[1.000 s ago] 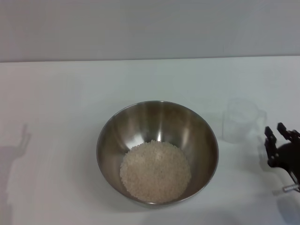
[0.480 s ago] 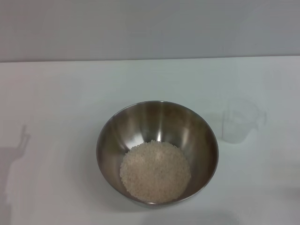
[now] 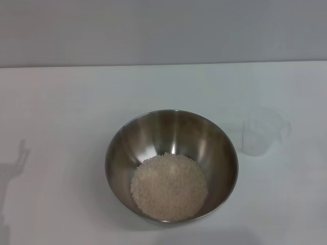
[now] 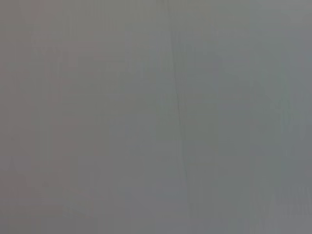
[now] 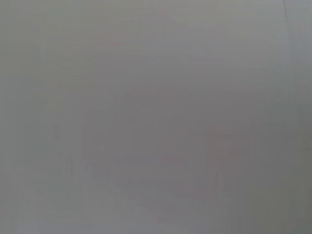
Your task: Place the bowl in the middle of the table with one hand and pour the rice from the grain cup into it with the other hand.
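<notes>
Head view: worktop [image 3: 61, 112], plain white, against a grey wall [image 3: 163, 30]
Bowl [image 3: 171, 133]: polished steel, upright on the worktop, about mid-width, toward the near edge
Rice [image 3: 169, 186]: off-white grains heaped in the bowl's bottom, toward its near side, bare metal wall above
Grain cup [image 3: 261, 131]: clear plastic, upright on the worktop, robot's right of the bowl, near it but apart; looks empty
Shadow [image 3: 13, 168]: faint grey shape on the worktop at the robot's far left edge
Left end effector: out of every view; opening cannot be told, holding nothing
Right end effector: out of every view; opening and hold cannot be told
Places relative to either end effector: cannot be given, neither one showing
Contact: nothing touching the bowl or the cup except the worktop
Left wrist view: flat grey surface only, one thin dark line across it; no task thing in sight
Right wrist view: flat grey surface only; no task thing in sight
</notes>
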